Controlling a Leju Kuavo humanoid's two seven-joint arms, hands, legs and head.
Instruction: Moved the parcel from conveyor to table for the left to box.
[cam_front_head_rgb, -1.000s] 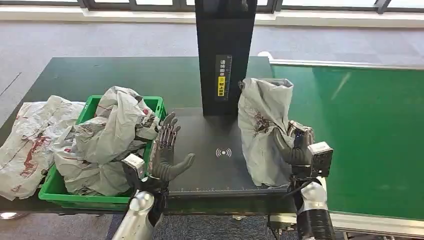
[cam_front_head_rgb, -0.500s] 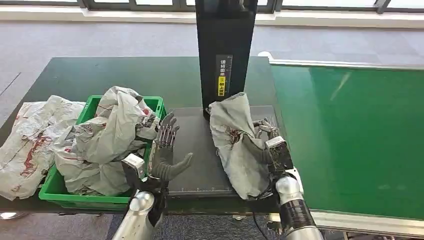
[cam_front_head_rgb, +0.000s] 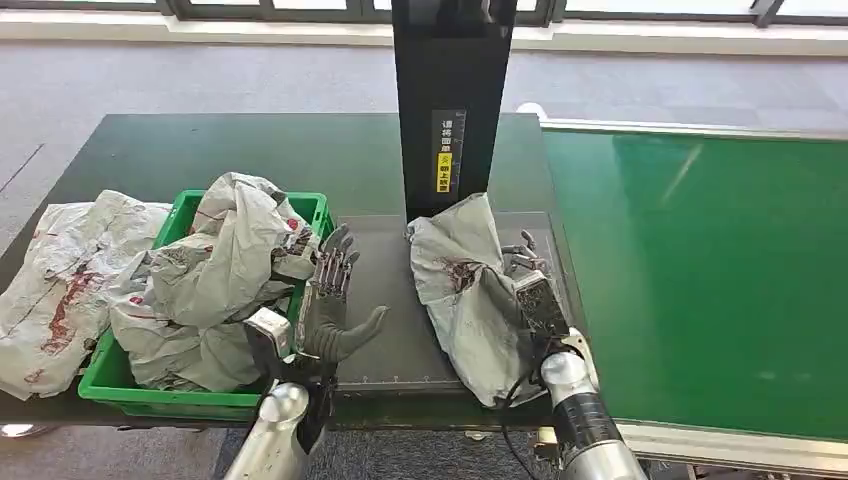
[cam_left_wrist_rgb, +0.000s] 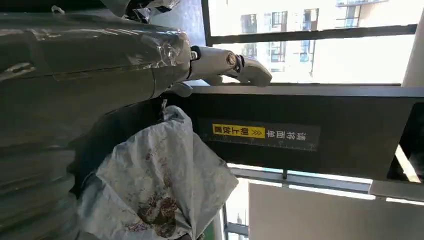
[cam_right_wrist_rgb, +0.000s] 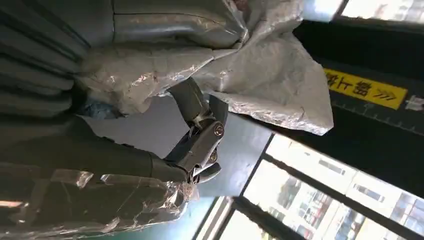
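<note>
The grey plastic parcel (cam_front_head_rgb: 455, 285) with red print stands crumpled on the black scanner plate (cam_front_head_rgb: 385, 285), at its right side. My right hand (cam_front_head_rgb: 522, 262) is letting go of it on the conveyor side, fingers showing behind its right edge. In the right wrist view the parcel (cam_right_wrist_rgb: 270, 75) lies between the thumb and the dark fingers (cam_right_wrist_rgb: 197, 120). My left hand (cam_front_head_rgb: 332, 300) stands upright and open at the plate's left edge, a hand's width from the parcel, holding nothing. The left wrist view shows the parcel (cam_left_wrist_rgb: 160, 185) beyond my left hand (cam_left_wrist_rgb: 115, 55).
A green crate (cam_front_head_rgb: 115, 385) heaped with grey parcels sits left of the plate, and another parcel (cam_front_head_rgb: 60, 280) lies on the dark table beside it. The black scanner column (cam_front_head_rgb: 450, 110) rises behind the plate. The green conveyor (cam_front_head_rgb: 700, 280) runs along the right.
My right hand has carried the parcel leftward from the conveyor's edge onto the plate and lowered it. The left hand has stayed in place.
</note>
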